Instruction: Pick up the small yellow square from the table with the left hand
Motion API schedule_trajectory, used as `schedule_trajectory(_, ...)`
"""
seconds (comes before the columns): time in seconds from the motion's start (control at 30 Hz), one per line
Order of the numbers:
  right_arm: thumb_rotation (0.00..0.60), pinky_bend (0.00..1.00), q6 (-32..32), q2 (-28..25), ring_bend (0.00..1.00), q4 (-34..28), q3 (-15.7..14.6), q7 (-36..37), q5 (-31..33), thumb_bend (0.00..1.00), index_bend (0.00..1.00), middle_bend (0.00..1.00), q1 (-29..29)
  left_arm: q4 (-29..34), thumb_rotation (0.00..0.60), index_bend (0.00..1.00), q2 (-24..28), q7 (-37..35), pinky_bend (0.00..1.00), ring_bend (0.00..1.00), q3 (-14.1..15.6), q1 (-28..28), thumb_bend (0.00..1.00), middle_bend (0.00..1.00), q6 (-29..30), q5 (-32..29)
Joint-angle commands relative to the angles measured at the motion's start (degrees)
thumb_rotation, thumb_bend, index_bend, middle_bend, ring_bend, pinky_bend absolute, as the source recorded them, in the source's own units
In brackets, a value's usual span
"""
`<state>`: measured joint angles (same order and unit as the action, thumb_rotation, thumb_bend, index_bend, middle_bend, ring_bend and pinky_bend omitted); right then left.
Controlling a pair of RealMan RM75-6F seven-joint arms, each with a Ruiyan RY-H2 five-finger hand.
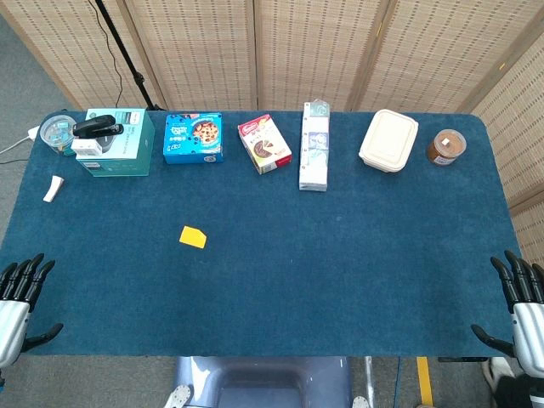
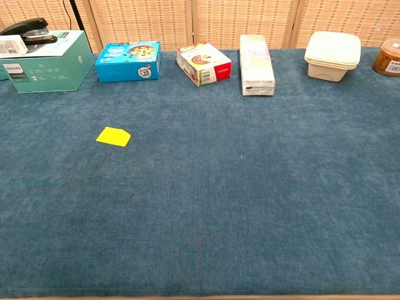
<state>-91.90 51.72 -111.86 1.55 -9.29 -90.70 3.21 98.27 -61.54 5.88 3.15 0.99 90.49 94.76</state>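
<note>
Both hands show only in the head view, and only in part: the left hand (image 1: pixel 21 297) is cut by the lower left corner of the frame, the right hand (image 1: pixel 523 310) by the lower right corner, and the chest view shows neither. Each sits at the near edge of the table (image 1: pixel 340 280), dark fingers spread apart and pointing upward, released and holding nothing. The small yellow square (image 1: pixel 193 237) lies flat on the blue cloth on the table's left half, well apart from the left hand and from the row of boxes behind it; it is a thin bright yellow sheet, and 1 corner looks clipped or folded, so its outline is not quite square. In the chest view the teal box (image 2: pixel 47 61) is cut off at the left edge, with a black stapler (image 2: pixel 28 28) on top, and the brown jar (image 2: pixel 387 57) is cut off at the right edge. The round container (image 1: pixel 58 132) beside the teal box and the small white object (image 1: pixel 53 188) near the left border are too small to identify. The print on the blue box (image 1: pixel 193 138), red-and-white box (image 1: pixel 264 144) and tall white pack (image 1: pixel 314 146) cannot be read; a cream lidded container (image 1: pixel 388 141) sits further right.
</note>
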Motion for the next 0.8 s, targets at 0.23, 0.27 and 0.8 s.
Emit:
schedule_trajectory(0.23,0.6,0.0,0.2,-0.2,0.0,-0.2,0.1,0.7,0.4,0.0,0.0,0.0,0.0,0.0,0.6,0.0,-0.1,0.2,0.0,0.0,0.3,-0.1,0.12,0.0,-0.5,0.3)
schedule_trajectory(0.27,0.6,0.0,0.2,-0.2,0.0,-0.2,0.0,0.7,0.4,0.0,0.0,0.0,0.0,0.1,0.6,0.0,0.0,0.2,0.0,0.0,0.3,-0.1,0.12,0.0,-0.6,0.3)
schedule_trajectory(0.8,0.6,0.0,0.6,-1.2,0.0,-0.4,0.5,3.0,1.9,0.0,0.0,0.0,-0.1,6.0,0.6,0.3,2.5,3.6,0.0,0.0,-5.0,-9.6,0.15,0.0,-14.1,-6.9)
